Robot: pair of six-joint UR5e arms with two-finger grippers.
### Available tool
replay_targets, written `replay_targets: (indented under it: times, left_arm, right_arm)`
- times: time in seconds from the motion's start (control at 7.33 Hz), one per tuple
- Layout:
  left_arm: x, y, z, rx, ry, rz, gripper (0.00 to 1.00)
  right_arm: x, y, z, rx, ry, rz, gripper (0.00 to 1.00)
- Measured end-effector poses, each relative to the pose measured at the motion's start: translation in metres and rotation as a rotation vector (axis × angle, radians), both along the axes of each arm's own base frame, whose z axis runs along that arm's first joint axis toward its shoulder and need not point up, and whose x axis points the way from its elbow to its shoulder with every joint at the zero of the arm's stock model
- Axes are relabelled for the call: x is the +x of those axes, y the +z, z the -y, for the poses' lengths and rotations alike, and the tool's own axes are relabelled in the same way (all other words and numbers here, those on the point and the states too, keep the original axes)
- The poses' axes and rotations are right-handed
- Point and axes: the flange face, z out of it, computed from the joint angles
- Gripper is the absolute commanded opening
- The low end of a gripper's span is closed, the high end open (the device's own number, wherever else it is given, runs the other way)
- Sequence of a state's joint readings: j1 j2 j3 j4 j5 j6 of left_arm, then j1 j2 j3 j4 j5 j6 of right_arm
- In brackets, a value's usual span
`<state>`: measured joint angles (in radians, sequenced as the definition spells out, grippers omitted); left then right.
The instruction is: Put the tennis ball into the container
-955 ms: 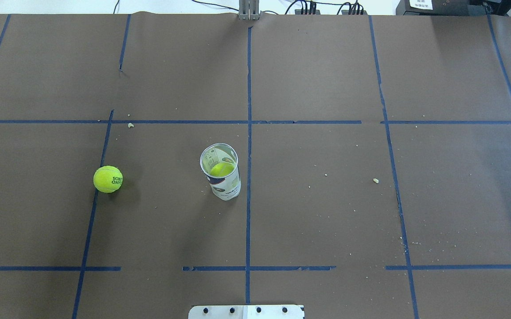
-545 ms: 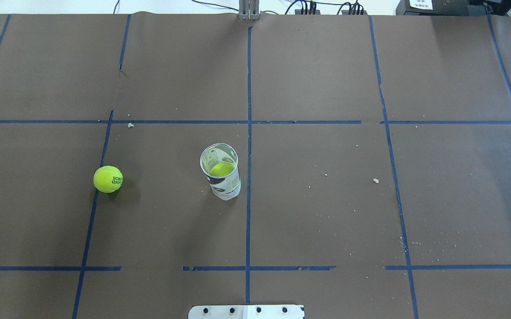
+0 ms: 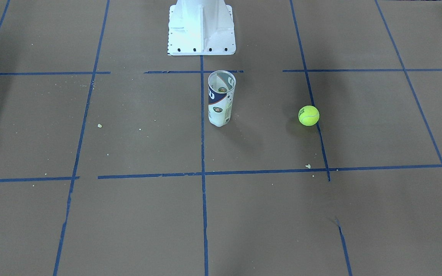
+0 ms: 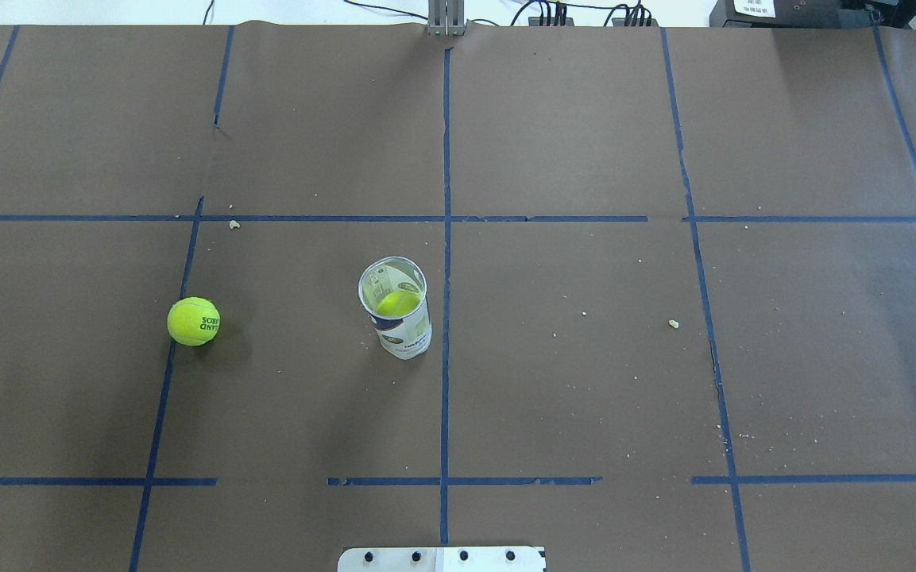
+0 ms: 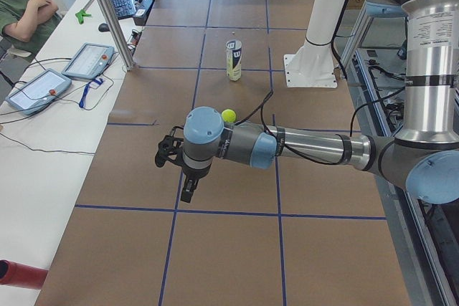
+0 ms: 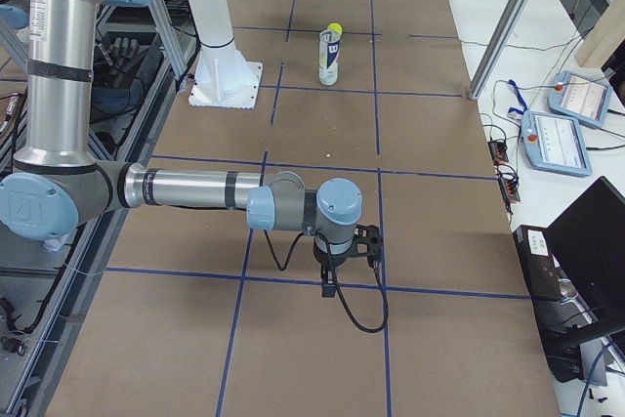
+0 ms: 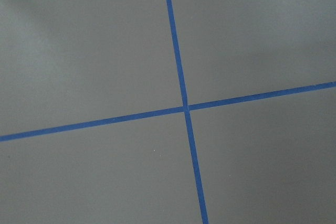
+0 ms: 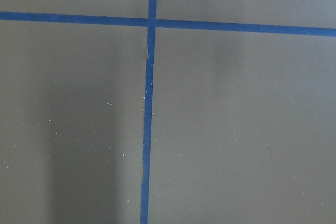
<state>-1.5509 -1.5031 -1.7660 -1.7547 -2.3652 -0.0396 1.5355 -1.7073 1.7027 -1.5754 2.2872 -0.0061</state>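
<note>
at the very start, by the look of it: reach not yet begun. tennis ball [image 4: 194,321] loose on the brown paper [image 4: 585,397] at centre-left of the overhead view, well apart from the upright tennis-ball tube [image 4: 398,318] near the middle, a yellow-green ball [image 4: 396,303] already down inside. left gripper [image 5: 168,154] and right gripper [image 6: 368,241] seen only in the side views, over bare paper; wide or narrow, cannot tell. next, probably: left gripper over the loose ball, straddle, close, lift, then centre over the tube's narrow mouth. against the earlier overhead pictures, no change: ball and tube in the same spots.
</note>
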Motion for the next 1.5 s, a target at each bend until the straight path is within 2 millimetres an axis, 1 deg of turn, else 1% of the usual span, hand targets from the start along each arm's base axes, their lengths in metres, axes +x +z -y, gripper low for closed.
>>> replay_targets:
  times: [0.14, 0.27, 0.55, 0.82, 0.95, 1.23, 1.36, 1.5]
  left_arm:
    - [0.043, -0.015, 0.005, -0.018, -0.001, -0.027, 1.00]
    - [0.086, -0.033, 0.004, -0.030, -0.014, -0.070, 1.00]
    - [0.166, -0.066, -0.006, -0.072, -0.063, -0.127, 1.00]
    - [0.253, -0.101, -0.019, -0.131, -0.116, -0.138, 1.00]
    - [0.290, -0.116, -0.024, -0.155, -0.137, -0.148, 1.00]
    - [0.349, -0.149, -0.025, -0.195, -0.144, -0.162, 1.00]
    - [0.375, -0.160, -0.028, -0.205, -0.154, -0.147, 1.00]
    - [0.397, -0.163, -0.033, -0.216, -0.164, -0.129, 1.00]
  right_arm:
    - [0.000, 0.000, 0.000, 0.000, 0.000, 0.000, 1.00]
    - [0.000, 0.000, 0.000, 0.000, 0.000, 0.000, 1.00]
    - [0.000, 0.000, 0.000, 0.000, 0.000, 0.000, 1.00]
    - [0.000, 0.000, 0.000, 0.000, 0.000, 0.000, 1.00]
    - [0.000, 0.000, 0.000, 0.000, 0.000, 0.000, 1.00]
    - [0.000, 0.000, 0.000, 0.000, 0.000, 0.000, 1.00]
    - [0.000, 0.000, 0.000, 0.000, 0.000, 0.000, 1.00]
    - [0.000, 0.000, 0.000, 0.000, 0.000, 0.000, 1.00]
